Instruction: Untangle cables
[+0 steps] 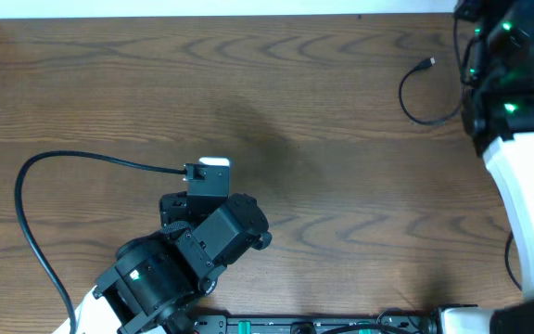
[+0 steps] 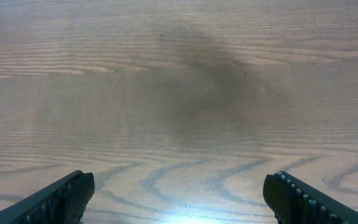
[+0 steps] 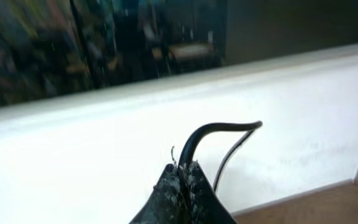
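Counting from the overhead view, one thin black cable (image 1: 404,96) shows on the table (image 1: 323,232), in its far right part. It lies in a single open loop. One small plug end (image 1: 426,63) sticks out beyond the top of the curve, and the other end of the cord runs rightward to the right arm (image 1: 517,176).

There are two arms and two grippers. The right wrist view shows the right gripper (image 3: 182,169) with both fingers pressed together on the cable. A glossy black strand rises from between the tips, bends over and comes down again as a thinner line (whether that is one cord folded or two strands, I cannot tell). A white wall (image 3: 104,149) stands behind it.

The left arm (image 1: 170,264) sits at the near left, well apart from the cable. Its one thick black lead (image 1: 26,199) sweeps out in a wide arc over the wood to the left. In the left wrist view the left gripper (image 2: 179,183) has its two fingers (image 2: 64,199) spread wide, one at each lower corner, with only bare wood grain between them and nothing held. A sliver of dark cord crosses the top right corner of that view, too small to identify.
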